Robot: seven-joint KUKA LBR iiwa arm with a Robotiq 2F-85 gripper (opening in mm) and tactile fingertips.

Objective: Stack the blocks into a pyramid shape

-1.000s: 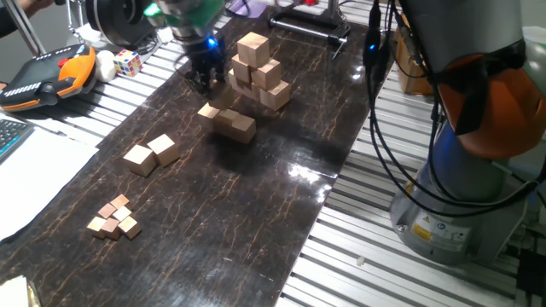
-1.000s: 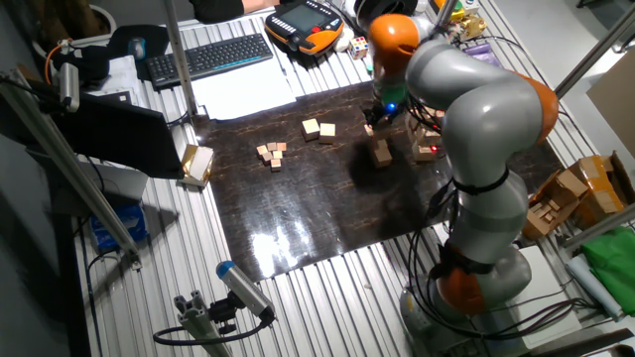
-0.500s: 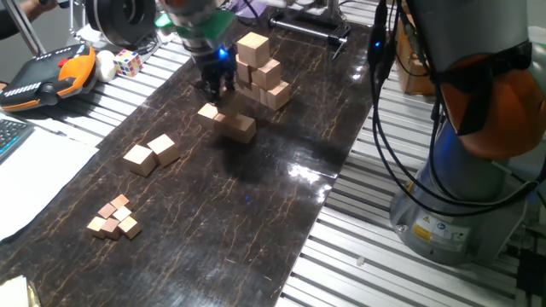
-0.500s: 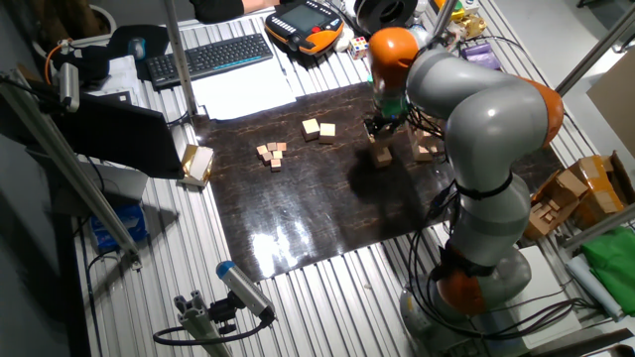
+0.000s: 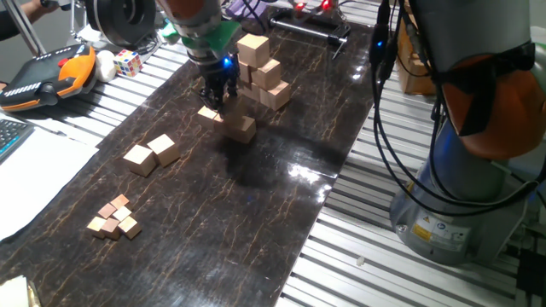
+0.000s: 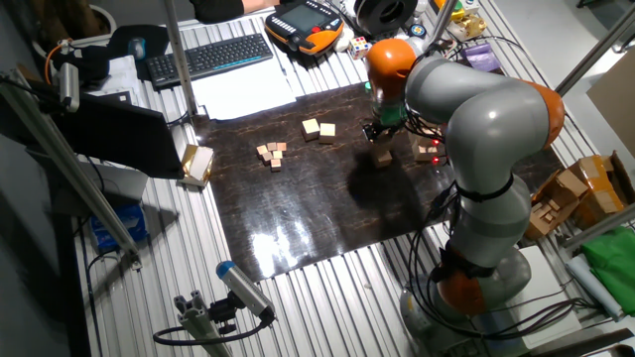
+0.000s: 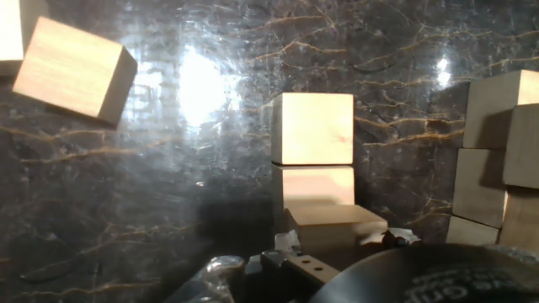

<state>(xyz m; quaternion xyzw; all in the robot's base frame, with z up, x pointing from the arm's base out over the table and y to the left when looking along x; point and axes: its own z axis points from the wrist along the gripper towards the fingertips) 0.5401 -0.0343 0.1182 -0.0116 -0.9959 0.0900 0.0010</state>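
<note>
Gripper (image 5: 214, 100) hangs low over a row of blocks (image 5: 240, 127) on the dark mat (image 5: 256, 196), beside the taller stack (image 5: 258, 70). Its jaws are partly apart. Good practice: center over one block and descend straight, without nudging its neighbors.

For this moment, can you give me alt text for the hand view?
A tan cube sits centred on the dark marbled mat, another cube just below it by the gripper. A tilted cube lies upper left; stacked cubes fill the right edge.
</note>
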